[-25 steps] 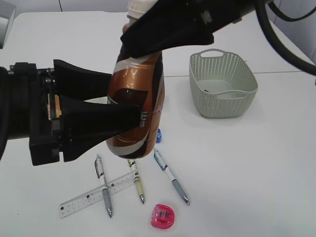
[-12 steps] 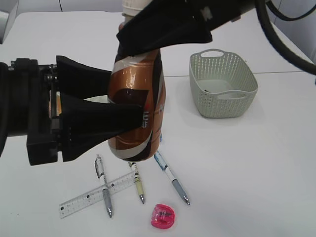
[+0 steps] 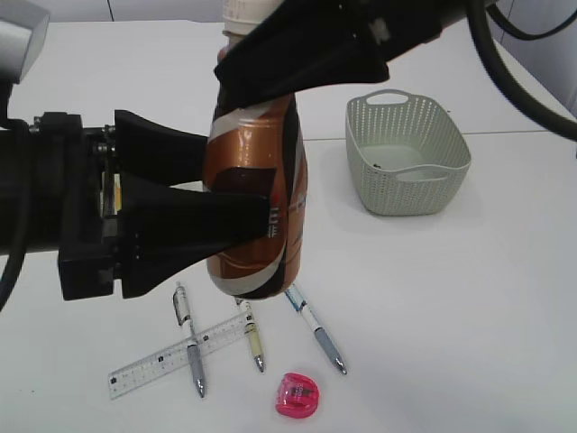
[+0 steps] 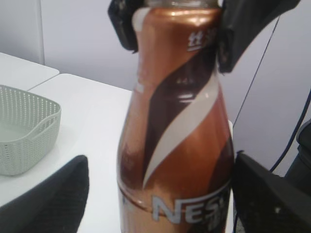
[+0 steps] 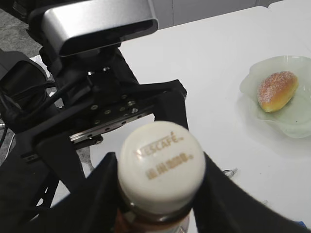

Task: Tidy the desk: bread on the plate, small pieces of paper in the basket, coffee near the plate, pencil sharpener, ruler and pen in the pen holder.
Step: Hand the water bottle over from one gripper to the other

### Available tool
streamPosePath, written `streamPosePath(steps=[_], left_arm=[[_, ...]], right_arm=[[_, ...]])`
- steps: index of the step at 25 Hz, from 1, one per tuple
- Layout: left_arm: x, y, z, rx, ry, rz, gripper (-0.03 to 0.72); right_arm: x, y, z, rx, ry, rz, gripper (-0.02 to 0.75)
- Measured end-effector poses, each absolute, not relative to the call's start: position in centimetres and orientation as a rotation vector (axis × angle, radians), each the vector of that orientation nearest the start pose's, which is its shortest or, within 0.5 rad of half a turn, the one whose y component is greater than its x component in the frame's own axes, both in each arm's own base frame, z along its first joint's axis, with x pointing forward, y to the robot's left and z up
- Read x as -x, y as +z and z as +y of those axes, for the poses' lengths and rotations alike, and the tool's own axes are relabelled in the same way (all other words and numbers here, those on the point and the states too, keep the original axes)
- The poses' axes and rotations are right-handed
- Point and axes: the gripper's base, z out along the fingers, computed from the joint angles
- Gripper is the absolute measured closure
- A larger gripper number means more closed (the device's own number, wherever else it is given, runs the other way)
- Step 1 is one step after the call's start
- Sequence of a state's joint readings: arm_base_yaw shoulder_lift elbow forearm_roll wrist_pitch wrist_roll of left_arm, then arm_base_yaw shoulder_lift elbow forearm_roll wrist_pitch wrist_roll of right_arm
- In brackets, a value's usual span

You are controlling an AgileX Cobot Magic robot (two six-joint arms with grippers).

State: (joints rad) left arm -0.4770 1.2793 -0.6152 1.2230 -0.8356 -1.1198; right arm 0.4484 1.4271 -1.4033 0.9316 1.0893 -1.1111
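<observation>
The right gripper (image 3: pixel 257 77) comes in from the upper right of the exterior view and is clamped on the neck of the coffee (image 3: pixel 255 194), just under its white cap (image 5: pixel 161 164). The bottle hangs upright, held clear of the table in the middle of the frame. The left gripper (image 3: pixel 257 185) reaches in from the left with its black fingers (image 4: pixel 58 196) spread wide, one on each side of the bottle's lower body; whether they touch it cannot be told.

The basket (image 3: pixel 407 162) sits in the upper right of the exterior view, well apart from the bottle. A small dark speck lies on its floor, otherwise nothing shows inside. In the right wrist view, at the right edge, the plate (image 5: pixel 279 116) holds the bread (image 5: pixel 277 90), which lies on its side within the wavy rim.

On the white table (image 3: pixel 451 307), along the bottom of the exterior view, lie three pens (image 3: pixel 314 329), fanned out below the bottle. The ruler (image 3: pixel 176 356) lies slanted at lower left, crossing the leftmost pen. A pink sharpener (image 3: pixel 298 394) sits at the bottom centre, near the pen tips. Behind the table, the left wrist view shows a plain pale wall (image 4: pixel 82 39).
</observation>
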Motion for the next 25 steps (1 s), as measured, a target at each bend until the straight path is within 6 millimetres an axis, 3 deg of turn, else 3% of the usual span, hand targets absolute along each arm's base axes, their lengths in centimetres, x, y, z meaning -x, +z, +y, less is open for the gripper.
streamPosePath(steps=[15,22,25], left_arm=[[-19.1,26.2,-17.6,-0.904,-1.218,1.579,0.026],[-19.3,26.9,-17.8,-0.932,-1.201,1.540,0.157],[-19.4,26.8,-17.8,-0.937,-1.185,1.542,0.169]], right_arm=[[-23.2,40.0,18.5,1.399,0.886,1.738,0.428],[-23.4,40.1,18.6,1.384,0.875,1.736,0.428],[-23.4,40.1,18.5,1.386,0.871,1.734,0.428]])
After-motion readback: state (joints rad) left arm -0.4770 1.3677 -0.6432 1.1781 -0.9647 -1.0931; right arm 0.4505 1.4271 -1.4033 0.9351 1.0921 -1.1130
